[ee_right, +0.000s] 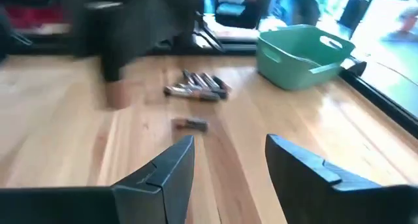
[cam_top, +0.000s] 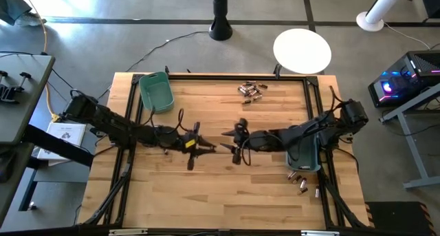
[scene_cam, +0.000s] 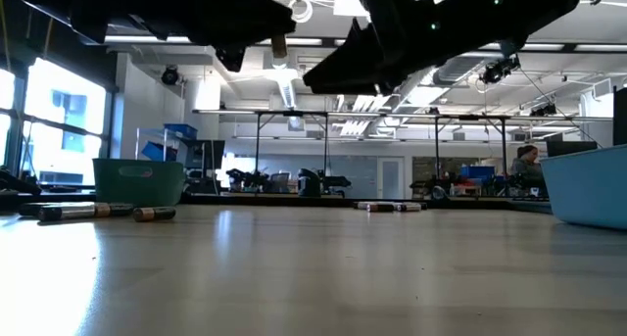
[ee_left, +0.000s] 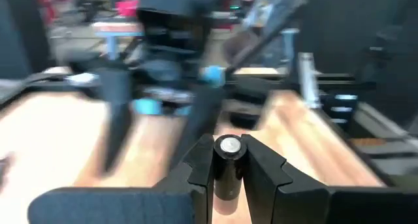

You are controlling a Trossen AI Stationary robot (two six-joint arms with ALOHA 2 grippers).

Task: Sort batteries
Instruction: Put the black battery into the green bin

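The wooden table point(cam_top: 206, 188) lies under both my arms, which reach in from either side and nearly meet over its middle. On my right side sits the blue-grey bin point(cam_top: 303, 155), partly under my right arm, and at the far left corner stands the green bin point(cam_top: 157, 91), which my right wrist view also catches beyond bare wood point(ee_right: 300, 54). My left gripper point(cam_top: 204, 148) hangs just above the table's centre, its jaws narrowed and clamped on one dark battery point(ee_left: 228, 165), whose silvery end cap faces my wrist camera between the two fingers point(ee_left: 261, 175). My right gripper point(cam_top: 234, 148) faces it from close by, jaws spread wide with nothing between them; in its wrist view the two fingers point(ee_right: 166, 168) stand well apart over bare planks. The rest of the batteries lie loose in three places: a cluster near the far edge of the table point(cam_top: 251, 91), another on the left under my left arm, seen from my right wrist as a small heap with one cell lying apart just beside it point(ee_right: 196, 87), and a few more by the near right edge point(cam_top: 300, 181), just beside the blue-grey bin.
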